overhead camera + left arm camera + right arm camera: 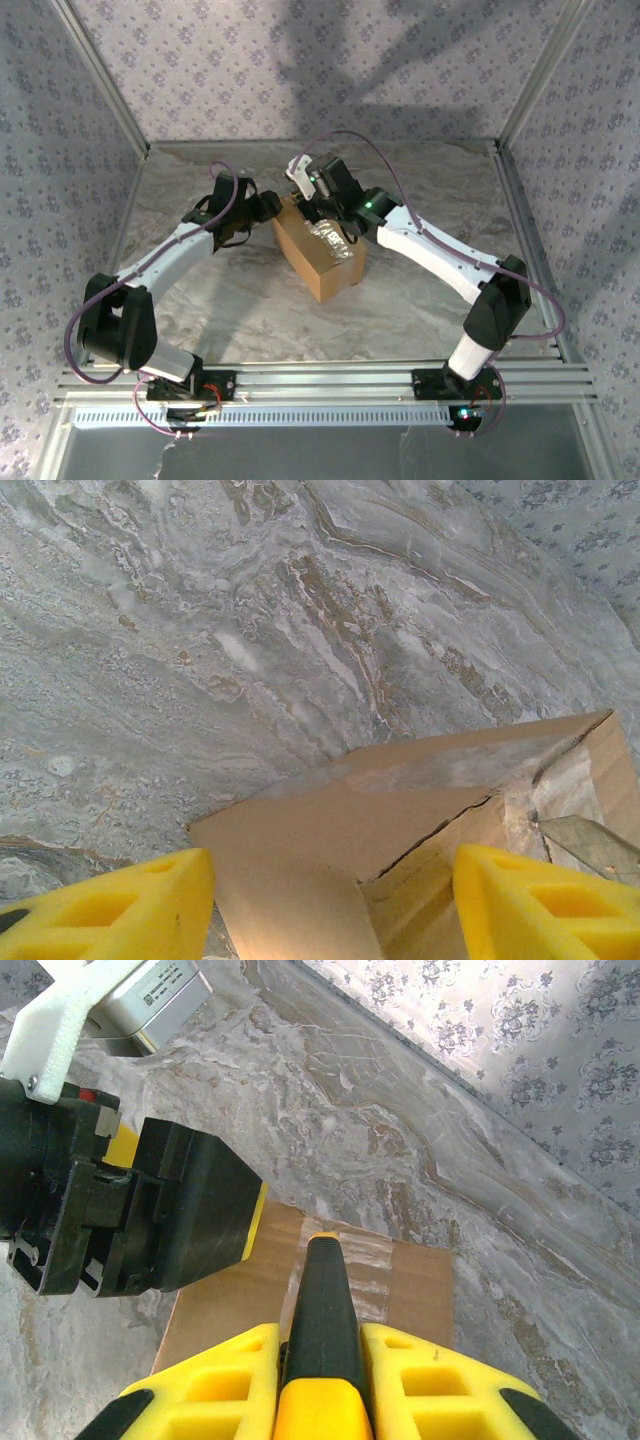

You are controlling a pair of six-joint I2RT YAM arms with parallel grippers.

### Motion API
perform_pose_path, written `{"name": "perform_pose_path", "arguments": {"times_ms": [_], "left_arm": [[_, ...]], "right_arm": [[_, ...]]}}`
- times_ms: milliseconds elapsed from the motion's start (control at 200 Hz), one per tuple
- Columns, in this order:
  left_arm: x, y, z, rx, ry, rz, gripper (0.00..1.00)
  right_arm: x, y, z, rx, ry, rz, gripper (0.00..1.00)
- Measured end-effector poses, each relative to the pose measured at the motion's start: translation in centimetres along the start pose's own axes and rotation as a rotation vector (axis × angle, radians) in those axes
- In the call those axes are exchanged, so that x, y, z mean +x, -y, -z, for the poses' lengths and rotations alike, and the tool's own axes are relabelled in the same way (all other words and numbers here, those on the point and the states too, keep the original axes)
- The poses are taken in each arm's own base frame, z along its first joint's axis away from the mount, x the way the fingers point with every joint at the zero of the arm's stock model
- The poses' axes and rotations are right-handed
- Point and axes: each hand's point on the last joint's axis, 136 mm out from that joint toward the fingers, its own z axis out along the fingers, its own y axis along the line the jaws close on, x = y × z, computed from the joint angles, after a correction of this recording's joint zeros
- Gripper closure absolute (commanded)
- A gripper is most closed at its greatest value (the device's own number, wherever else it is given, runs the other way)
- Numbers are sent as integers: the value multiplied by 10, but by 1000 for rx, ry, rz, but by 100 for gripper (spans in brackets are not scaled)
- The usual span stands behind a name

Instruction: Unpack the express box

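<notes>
step in hand, i judge: slitting the seal. the small brown cardboard express box sits on the grey marbled bench. the left tool is at its end, jaws wide. the right tool, narrow, clamps a black-and-yellow cutter, tip on the clear tape just ahead. next, probably: draw it shallowly along the seam.

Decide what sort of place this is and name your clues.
Probably a robot test cell: left arm and right arm bolted to a metal rail, patterned backdrop walls, marble-look tabletop holding one cardboard box.
</notes>
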Motion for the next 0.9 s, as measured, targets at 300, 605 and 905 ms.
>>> {"name": "perform_pose_path", "arguments": {"times_ms": [300, 605, 905], "left_arm": [[1, 1, 0, -1, 1, -3, 36], [0, 1, 1, -5, 2, -20, 36], [-6, 5, 6, -15, 3, -60, 36]], "right_arm": [[2, 0, 2, -1, -6, 1, 100], [3, 0, 0, 2, -6, 1, 100], [6, 0, 0, 6, -2, -4, 100]]}}
